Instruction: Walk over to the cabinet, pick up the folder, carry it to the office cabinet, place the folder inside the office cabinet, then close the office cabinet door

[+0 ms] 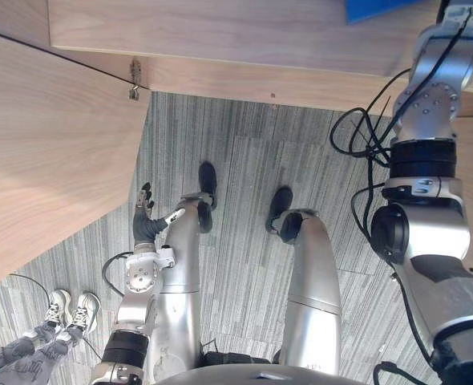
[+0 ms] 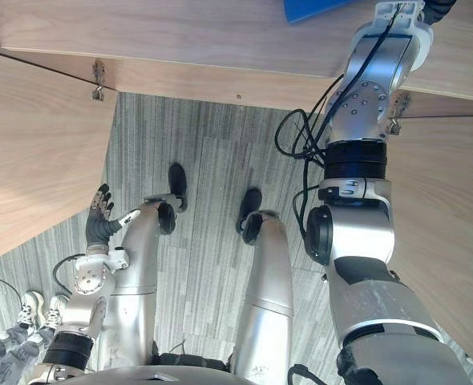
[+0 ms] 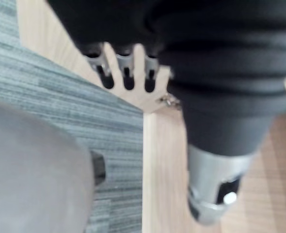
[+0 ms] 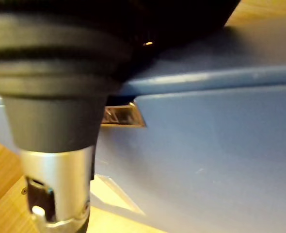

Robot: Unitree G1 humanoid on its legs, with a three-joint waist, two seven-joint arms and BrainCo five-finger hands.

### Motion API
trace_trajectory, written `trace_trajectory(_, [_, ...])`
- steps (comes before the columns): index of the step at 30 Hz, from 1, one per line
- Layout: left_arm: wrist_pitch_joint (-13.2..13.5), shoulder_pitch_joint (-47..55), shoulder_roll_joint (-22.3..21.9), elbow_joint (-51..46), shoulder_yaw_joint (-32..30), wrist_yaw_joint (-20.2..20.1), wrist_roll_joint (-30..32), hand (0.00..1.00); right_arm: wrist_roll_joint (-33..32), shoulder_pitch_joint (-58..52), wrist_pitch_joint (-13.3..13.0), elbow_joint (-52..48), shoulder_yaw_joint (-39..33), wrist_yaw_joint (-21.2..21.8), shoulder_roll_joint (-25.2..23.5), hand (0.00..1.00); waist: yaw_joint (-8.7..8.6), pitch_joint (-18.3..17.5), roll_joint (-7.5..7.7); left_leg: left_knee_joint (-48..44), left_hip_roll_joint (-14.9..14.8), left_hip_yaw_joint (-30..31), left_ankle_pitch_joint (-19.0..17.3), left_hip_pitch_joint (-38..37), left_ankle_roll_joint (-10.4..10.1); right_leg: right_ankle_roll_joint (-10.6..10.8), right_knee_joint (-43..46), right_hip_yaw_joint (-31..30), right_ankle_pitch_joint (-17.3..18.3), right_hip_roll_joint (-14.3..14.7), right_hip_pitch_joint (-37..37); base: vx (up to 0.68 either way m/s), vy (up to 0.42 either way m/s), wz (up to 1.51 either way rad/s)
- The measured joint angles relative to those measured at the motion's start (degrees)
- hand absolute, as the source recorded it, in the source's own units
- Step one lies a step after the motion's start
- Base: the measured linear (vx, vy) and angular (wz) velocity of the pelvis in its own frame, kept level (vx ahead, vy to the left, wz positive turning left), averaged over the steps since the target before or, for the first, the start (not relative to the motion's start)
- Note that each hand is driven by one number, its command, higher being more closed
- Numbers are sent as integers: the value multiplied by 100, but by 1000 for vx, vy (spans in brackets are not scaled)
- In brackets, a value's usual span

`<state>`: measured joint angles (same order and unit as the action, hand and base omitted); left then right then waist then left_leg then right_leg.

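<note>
Right hand (image 4: 55,121) right at the blue folder (image 4: 220,155) on the wooden cabinet (image 1: 220,32) (grip cannot be told). Left hand (image 1: 144,215) hangs low, fingers straight, holding nothing.

Folder (image 1: 381,8) on the cabinet shelf (image 1: 220,32) ahead, cabinet door (image 1: 44,144) left, carpet (image 1: 244,152) below.

Grey ribbed carpet (image 1: 252,152) covered the floor, laid in tiles with the ribs running all the same way. At the lower left, a person (image 1: 16,357) stood on it in grey patterned trousers and white trainers (image 1: 70,309), feet close together.
</note>
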<state>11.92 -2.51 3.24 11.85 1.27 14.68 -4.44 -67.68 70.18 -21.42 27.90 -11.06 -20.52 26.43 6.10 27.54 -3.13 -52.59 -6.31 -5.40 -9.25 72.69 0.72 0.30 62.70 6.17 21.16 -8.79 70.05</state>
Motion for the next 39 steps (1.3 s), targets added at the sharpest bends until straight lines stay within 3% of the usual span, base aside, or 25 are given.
trace_trajectory(8, [0, -5, -5, 42, -4, 18, -1, 0, -292, 166, -288, -5, -341, -25, -10, 0, 2, -1, 1, 177, 30, 71, 169, -25, -50, -84, -57, 85, -53, -7, -9, -28, -12, 5])
trace_trajectory(16, [-9, -16, -30, 118, -76, 177, 0, 0, -286, -43, -581, -465, -616, -385, -376, 0, -26, -2, 1, 188, -34, 77, 181, -92, -52, -109, -117, 98, -103, 67, -82, -18, 3, -4])
trace_trajectory(23, [-79, -80, -124, 302, -237, 256, 2, 0, -295, -426, -580, -467, -692, -462, -743, 0, -42, -37, 5, 200, -79, 78, 179, -196, -50, -115, -194, 103, -141, 117, -201, -7, 8, -3])
trace_trajectory(25, [-126, -166, -126, 357, -245, 293, 1, 0, -298, -481, -554, -482, -375, -466, -757, 0, -67, -49, 5, 195, -150, 66, 176, -195, -47, -115, -271, 96, -209, 185, -209, -16, 12, -17])
trace_trajectory(27, [-329, -438, -104, 431, -248, 287, 0, 0, -272, -491, -343, -561, -44, -461, -758, 0, -141, -49, 5, 225, -198, 42, 186, -198, -35, -110, -350, 87, -277, 232, -212, -21, 18, -18])
trace_trajectory(33, [-409, -652, -97, 248, -161, 199, -115, 0, 343, -497, 682, -433, 621, -369, -362, 0, -259, -50, 5, 309, -268, -6, 198, -353, -20, -99, -534, 59, -393, 311, -369, -20, 15, -9])
trace_trajectory(39, [-459, -653, -55, 245, -157, 115, -175, 0, 961, -489, 1160, -56, 699, -176, 34, 0, -300, -50, 5, 417, -281, -39, 227, -410, -6, -67, -717, 61, -479, 329, -448, -4, 11, -4])
